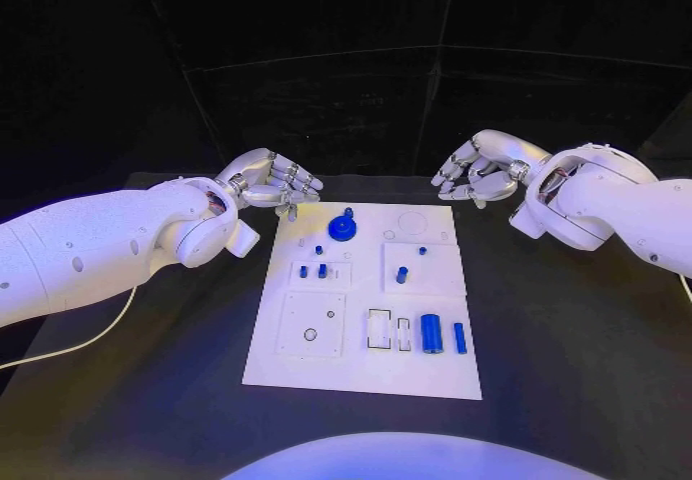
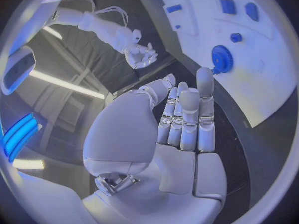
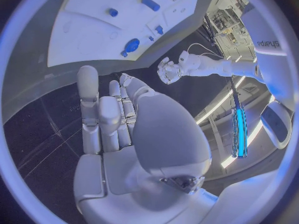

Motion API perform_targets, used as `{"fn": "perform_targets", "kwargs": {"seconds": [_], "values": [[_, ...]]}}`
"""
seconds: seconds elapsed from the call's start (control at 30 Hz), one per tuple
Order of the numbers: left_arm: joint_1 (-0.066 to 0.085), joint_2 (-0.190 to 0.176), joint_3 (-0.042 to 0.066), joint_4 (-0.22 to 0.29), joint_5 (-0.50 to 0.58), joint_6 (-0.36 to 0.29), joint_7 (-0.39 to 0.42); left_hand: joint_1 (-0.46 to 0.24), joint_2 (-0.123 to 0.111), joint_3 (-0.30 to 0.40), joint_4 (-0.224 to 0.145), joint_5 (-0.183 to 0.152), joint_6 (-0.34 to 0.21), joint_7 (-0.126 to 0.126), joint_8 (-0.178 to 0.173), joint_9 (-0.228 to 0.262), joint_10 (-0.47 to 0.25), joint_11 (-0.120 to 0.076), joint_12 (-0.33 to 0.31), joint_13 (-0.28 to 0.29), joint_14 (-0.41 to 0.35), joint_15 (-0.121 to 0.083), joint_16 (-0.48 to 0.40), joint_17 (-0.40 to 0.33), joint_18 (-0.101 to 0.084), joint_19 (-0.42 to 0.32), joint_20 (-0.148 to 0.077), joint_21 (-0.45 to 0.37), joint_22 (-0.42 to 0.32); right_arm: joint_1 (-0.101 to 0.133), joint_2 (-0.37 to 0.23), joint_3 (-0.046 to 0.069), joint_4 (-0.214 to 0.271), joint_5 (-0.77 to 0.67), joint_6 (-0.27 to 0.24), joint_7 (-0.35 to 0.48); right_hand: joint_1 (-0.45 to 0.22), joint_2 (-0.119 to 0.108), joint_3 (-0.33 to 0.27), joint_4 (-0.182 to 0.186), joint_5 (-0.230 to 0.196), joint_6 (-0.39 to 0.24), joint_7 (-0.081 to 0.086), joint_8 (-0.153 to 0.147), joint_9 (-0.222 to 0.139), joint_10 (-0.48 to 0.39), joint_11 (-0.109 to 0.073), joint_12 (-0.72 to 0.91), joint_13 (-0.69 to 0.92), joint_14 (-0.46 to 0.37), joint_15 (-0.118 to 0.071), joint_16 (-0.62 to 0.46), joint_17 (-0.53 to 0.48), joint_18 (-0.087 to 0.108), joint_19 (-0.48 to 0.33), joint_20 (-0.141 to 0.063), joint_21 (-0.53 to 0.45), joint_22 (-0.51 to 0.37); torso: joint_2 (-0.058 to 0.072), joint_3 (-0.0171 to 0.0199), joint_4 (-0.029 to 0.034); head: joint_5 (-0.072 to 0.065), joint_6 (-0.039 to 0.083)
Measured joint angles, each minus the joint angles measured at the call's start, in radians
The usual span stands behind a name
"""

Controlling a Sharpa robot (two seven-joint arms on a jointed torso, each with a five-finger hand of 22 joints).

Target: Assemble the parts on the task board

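Several blue parts [image 1: 430,333] lie on the task board [image 1: 361,375] mid-table, likely light, rigid, slippery (pinch cylinders at mid-length). Left hand [image 1: 270,182] and right hand [image 1: 476,170] hover beyond its far corners, fingers curled, holding nothing.

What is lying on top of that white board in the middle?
On the task board lie small blue parts: a round gear-like piece at the far end, short pegs mid-board, and two cylinders nearer the robot. Both hands hover beyond it, covering nothing.

white task board [image 1: 283,372], blue parts [image 1: 430,333], black table [image 1: 144,420]
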Motion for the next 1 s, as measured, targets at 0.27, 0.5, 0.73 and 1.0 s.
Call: {"fn": "perform_targets", "kwargs": {"seconds": [0.27, 0.5, 0.73, 1.0], "values": [[0.000, -0.002, -0.001, 0.004, 0.265, 0.045, 0.071, -0.012, 0.012, -0.036, 0.006, 0.000, 0.003, -0.003, 0.000, 0.000, 0.009, -0.002, 0.023, 0.003, -0.047, -0.001, -0.068, -0.098, 0.000, -0.015, 0.001, -0.040, -0.025, -0.044, -0.021, -0.001, 0.078, -0.240, 0.010, -0.082, -0.021, -0.021, 0.029, -0.005, -0.015, 0.000, 0.000, -0.023, -0.003, -0.011, 0.011, -0.065, -0.029, 0.000, 0.000, 0.044, 0.039, -0.016, 0.009, 0.009, 0.059, 0.075, -0.001, 0.0013, -0.0029, -0.027, 0.009], [-0.002, -0.001, -0.002, 0.012, 0.335, 0.067, 0.102, -0.006, 0.017, -0.041, 0.000, 0.000, 0.003, -0.004, 0.000, 0.000, 0.008, -0.002, 0.026, 0.003, -0.047, -0.001, -0.074, -0.107, 0.000, -0.015, 0.001, -0.048, -0.032, -0.079, -0.014, -0.001, 0.105, -0.350, 0.017, -0.117, -0.032, -0.031, 0.055, -0.012, -0.023, -0.016, 0.008, -0.044, -0.003, -0.029, 0.020, -0.107, -0.052, 0.000, 0.008, 0.069, 0.058, -0.016, 0.016, 0.016, 0.096, 0.121, -0.001, 0.0013, -0.0014, -0.028, 0.011], [-0.004, -0.001, -0.004, 0.023, 0.362, 0.079, 0.123, -0.006, 0.017, -0.046, 0.000, 0.000, 0.007, 0.000, 0.000, 0.000, 0.008, -0.002, 0.031, 0.003, -0.049, 0.001, -0.074, -0.110, 0.000, -0.015, 0.001, -0.051, -0.035, -0.109, 0.011, -0.001, 0.100, -0.399, 0.025, -0.133, -0.037, -0.037, 0.081, -0.025, -0.031, -0.024, 0.016, -0.057, -0.002, -0.036, 0.025, -0.139, -0.076, 0.000, 0.015, 0.110, 0.090, -0.032, 0.025, 0.025, 0.144, 0.185, -0.001, 0.0002, -0.0012, -0.026, 0.014], [-0.004, -0.003, -0.004, 0.028, 0.375, 0.085, 0.134, -0.006, 0.017, -0.047, 0.000, 0.000, 0.007, 0.000, 0.000, 0.000, 0.008, -0.002, 0.031, 0.002, -0.050, 0.003, -0.076, -0.111, 0.000, -0.015, 0.001, -0.051, -0.035, -0.124, 0.041, -0.001, 0.075, -0.422, 0.036, -0.136, -0.041, -0.041, 0.102, -0.032, -0.031, -0.023, 0.016, -0.062, -0.002, -0.036, 0.025, -0.151, -0.089, 0.000, 0.015, 0.142, 0.117, -0.032, 0.032, 0.028, 0.177, 0.233, -0.001, -0.0002, -0.0002, -0.027, 0.016]]}}
